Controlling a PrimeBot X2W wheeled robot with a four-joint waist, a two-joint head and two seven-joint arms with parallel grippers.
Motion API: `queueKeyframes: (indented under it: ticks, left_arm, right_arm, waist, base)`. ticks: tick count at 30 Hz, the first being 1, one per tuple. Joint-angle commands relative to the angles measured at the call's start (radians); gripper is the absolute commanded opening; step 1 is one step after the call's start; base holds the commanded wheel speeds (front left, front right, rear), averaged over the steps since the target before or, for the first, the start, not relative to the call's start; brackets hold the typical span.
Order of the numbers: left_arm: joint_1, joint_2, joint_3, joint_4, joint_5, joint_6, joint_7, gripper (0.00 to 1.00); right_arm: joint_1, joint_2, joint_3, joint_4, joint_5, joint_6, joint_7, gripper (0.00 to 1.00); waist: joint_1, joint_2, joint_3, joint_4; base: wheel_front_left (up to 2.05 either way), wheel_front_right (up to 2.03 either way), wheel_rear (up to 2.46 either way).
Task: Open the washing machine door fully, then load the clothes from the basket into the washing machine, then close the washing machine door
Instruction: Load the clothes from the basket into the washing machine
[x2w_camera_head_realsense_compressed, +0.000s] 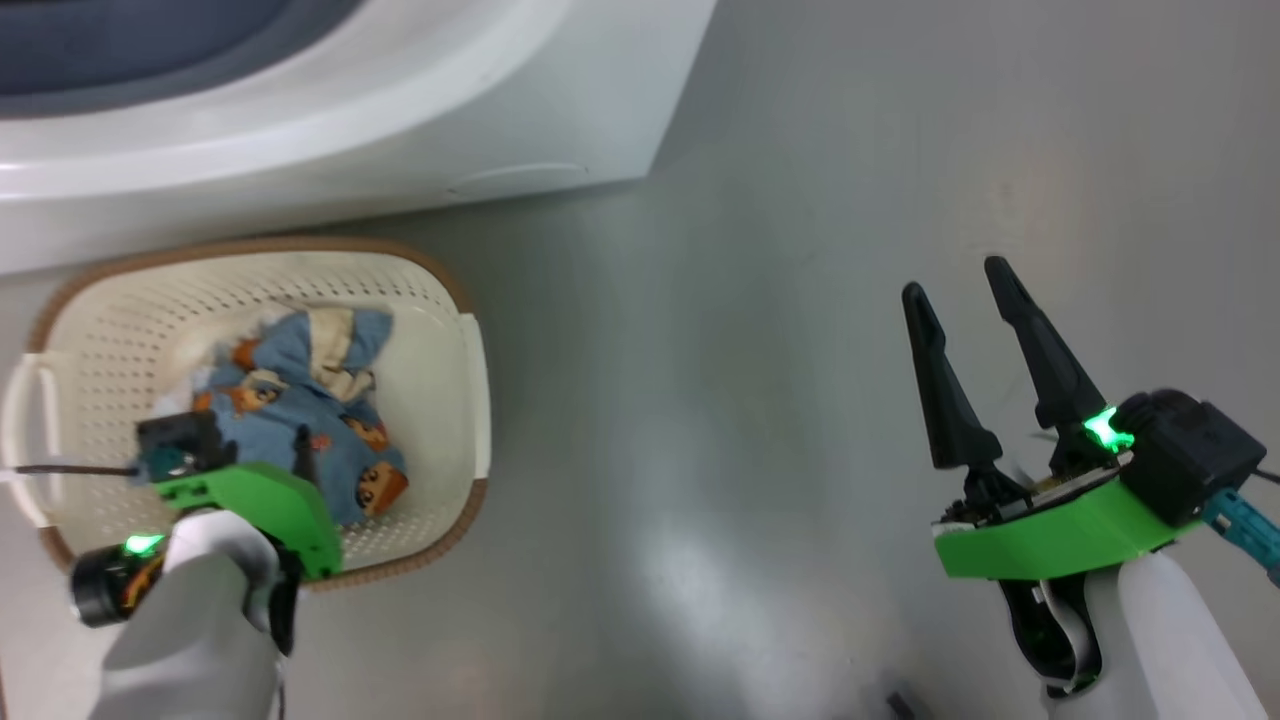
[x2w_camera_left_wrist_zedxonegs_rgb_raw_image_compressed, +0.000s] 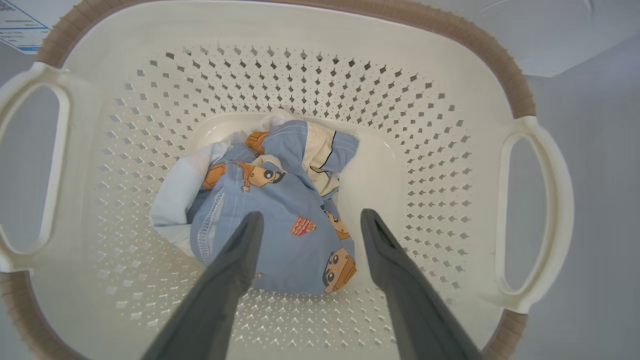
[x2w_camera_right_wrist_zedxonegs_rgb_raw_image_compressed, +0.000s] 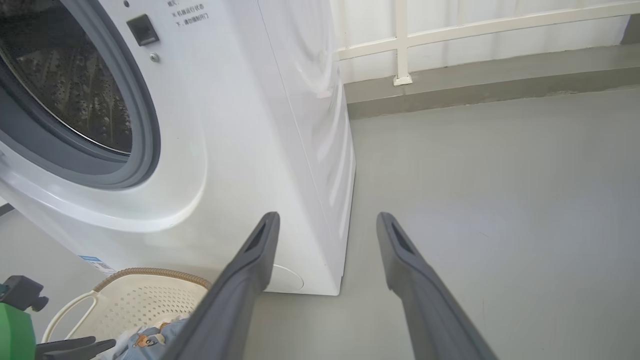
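Left arm: the pale forearm rises from the lower left of the head view and the wrist bends down into the basket (x2w_camera_head_realsense_compressed: 250, 245). The left gripper (x2w_camera_left_wrist_zedxonegs_rgb_raw_image_compressed: 311, 215) points down at a slant over the clothes (x2w_camera_left_wrist_zedxonegs_rgb_raw_image_compressed: 280, 210). Its two fingers stand wide apart and hold nothing. One tip overlaps the near edge of the heap and the other sits over bare basket bottom just beside it; contact with the fabric cannot be confirmed.

Clothes: one crumpled blue heap lying on the basket's bottom, around its middle, clear of both handle ends.

Basket: stands on the grey floor (x2w_camera_head_realsense_compressed: 750, 350), its far rim close to the base of the washing machine (x2w_camera_head_realsense_compressed: 400, 130).

Right arm: the forearm enters at the lower right of the head view. The right gripper (x2w_camera_head_realsense_compressed: 956, 277) hangs over bare floor, well apart from the basket, fingers spread and empty, aimed toward the machine's front corner.

Machine: in the right wrist view the steel drum (x2w_camera_right_wrist_zedxonegs_rgb_raw_image_compressed: 75, 90) shows inside the grey gasket (x2w_camera_right_wrist_zedxonegs_rgb_raw_image_compressed: 145, 125).
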Motion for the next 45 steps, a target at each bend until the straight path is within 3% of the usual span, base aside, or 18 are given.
queueKeyframes:
  ticks: [1, 14, 25, 27, 29, 33, 45]
  left_arm:
    - [-0.008, 0.047, 0.028, 0.013, -0.007, 0.016, 0.004, 1.00]
    - [-0.135, 0.171, 0.061, 0.048, -0.036, 0.057, 0.044, 1.00]
    - [-0.187, 0.235, 0.058, 0.057, -0.038, 0.079, 0.086, 1.00]
    - [-0.190, 0.239, 0.058, 0.058, -0.041, 0.078, 0.097, 0.45]
    - [-0.192, 0.240, 0.059, 0.059, -0.045, 0.078, 0.106, 0.00]
    - [-0.192, 0.238, 0.058, 0.061, -0.051, 0.078, 0.113, 0.00]
    - [-0.127, 0.206, 0.040, 0.051, -0.044, 0.091, -0.041, 0.00]
  right_arm:
    - [-0.005, 0.006, 0.032, -0.021, 0.009, 0.006, -0.011, 1.00]
    - [-0.109, 0.030, 0.057, -0.049, 0.048, 0.006, -0.012, 1.00]
    - [-0.142, 0.044, 0.077, -0.046, 0.069, 0.006, -0.012, 1.00]
    - [-0.144, 0.045, 0.079, -0.045, 0.071, 0.006, -0.012, 1.00]
    - [-0.146, 0.046, 0.079, -0.043, 0.071, 0.006, -0.012, 1.00]
    - [-0.148, 0.046, 0.076, -0.041, 0.069, 0.006, -0.012, 1.00]
    - [-0.117, 0.029, 0.032, -0.038, 0.048, 0.006, -0.012, 1.00]
  waist:
    - [-0.0002, 0.0000, 0.099, -0.065]
    - [-0.0002, 0.0000, 0.312, -0.148]
    - [-0.0002, 0.0000, 0.370, -0.181]
    - [-0.0002, 0.0000, 0.373, -0.183]
    - [-0.0002, 0.0000, 0.372, -0.183]
    - [-0.0002, 0.0000, 0.365, -0.181]
    - [-0.0002, 0.0000, 0.270, -0.136]
  base:
    - [0.00, 0.00, 0.00]
    - [0.00, 0.00, 0.00]
    - [0.00, 0.00, 0.00]
    - [0.00, 0.00, 0.00]
    - [0.00, 0.00, 0.00]
    - [0.00, 0.00, 0.00]
    - [0.00, 0.00, 0.00]
